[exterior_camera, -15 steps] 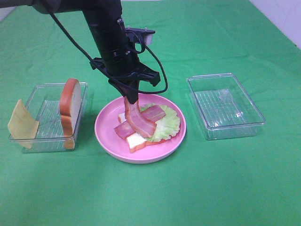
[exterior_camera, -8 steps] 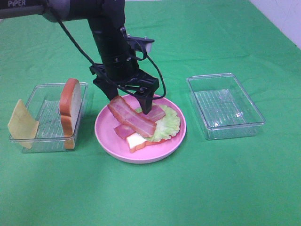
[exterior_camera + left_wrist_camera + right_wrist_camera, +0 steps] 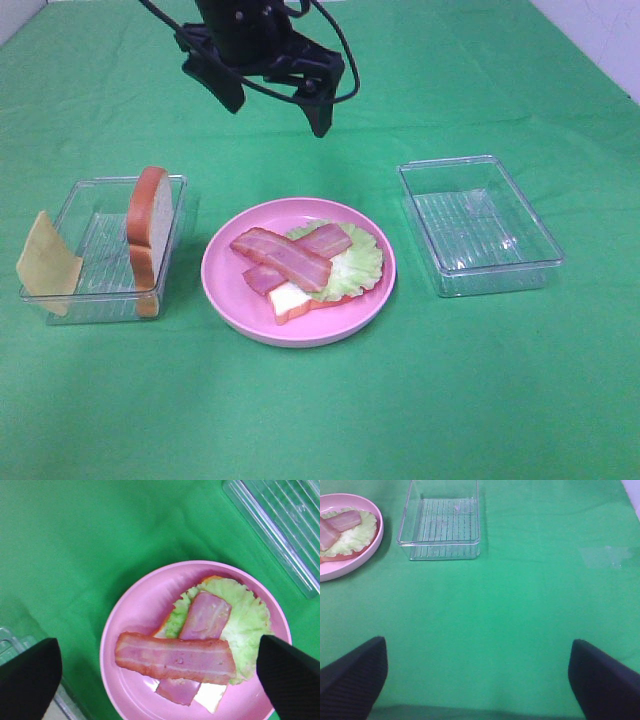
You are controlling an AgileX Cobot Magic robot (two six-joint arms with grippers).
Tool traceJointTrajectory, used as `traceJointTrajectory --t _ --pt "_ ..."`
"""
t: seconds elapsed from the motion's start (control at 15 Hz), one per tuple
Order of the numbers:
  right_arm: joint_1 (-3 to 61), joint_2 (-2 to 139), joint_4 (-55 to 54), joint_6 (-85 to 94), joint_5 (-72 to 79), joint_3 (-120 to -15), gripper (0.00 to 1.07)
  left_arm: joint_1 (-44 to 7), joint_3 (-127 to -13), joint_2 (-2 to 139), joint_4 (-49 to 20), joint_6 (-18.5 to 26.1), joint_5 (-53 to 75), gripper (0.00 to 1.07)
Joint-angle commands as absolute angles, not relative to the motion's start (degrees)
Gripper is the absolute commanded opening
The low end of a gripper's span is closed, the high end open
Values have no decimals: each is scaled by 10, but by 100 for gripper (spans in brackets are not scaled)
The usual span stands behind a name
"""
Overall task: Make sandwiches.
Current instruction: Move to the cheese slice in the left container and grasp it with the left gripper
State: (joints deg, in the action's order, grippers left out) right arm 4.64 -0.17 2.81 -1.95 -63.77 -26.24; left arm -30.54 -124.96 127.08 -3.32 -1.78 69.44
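Observation:
The sandwich stack lies on the pink plate (image 3: pixel 225 285): a bread slice (image 3: pixel 292 300) at the bottom, lettuce (image 3: pixel 360 262) on it, and two crossed bacon strips (image 3: pixel 282 258) on top. My left gripper (image 3: pixel 277 105) hangs high above the plate's far side, open and empty. In its wrist view the gripper (image 3: pixel 157 650) frames the upper bacon strip (image 3: pixel 175 659) and the lettuce (image 3: pixel 247 625) far below. A second bread slice (image 3: pixel 148 225) stands on edge in the left tray (image 3: pixel 100 290). A cheese square (image 3: pixel 45 265) leans at that tray's left end. My right gripper (image 3: pixel 477 660) is open over bare cloth.
An empty clear tray (image 3: pixel 480 222) stands right of the plate, also visible in the right wrist view as the tray (image 3: pixel 442 522) beside the plate's rim (image 3: pixel 376 532). Green cloth covers the whole table. The right arm is outside the exterior view.
My left gripper opened and let go of the bacon strip, which now lies flat across the stack. The arm then rose well above the plate and back.

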Motion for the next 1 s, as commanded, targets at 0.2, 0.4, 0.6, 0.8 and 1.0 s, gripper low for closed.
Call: traceJointTrajectory --t 0.2,0.4,0.6,0.8,1.0 --pt "45 -19 23 -14 -631 -260 94 -251 -1236 1196 -20 -40 756 101" --pt "45 -19 23 -14 -631 -260 94 -188 -1168 1131 -21 -46 756 101" --pt "45 -19 23 -14 -631 -260 94 -112 -1047 1055 -20 -46 756 101" --pt "45 -19 23 -14 -631 -260 94 -60 -944 1023 -20 -46 756 101" --pt "45 -19 23 -14 -631 -260 94 -23 -864 1020 -20 -46 752 101"
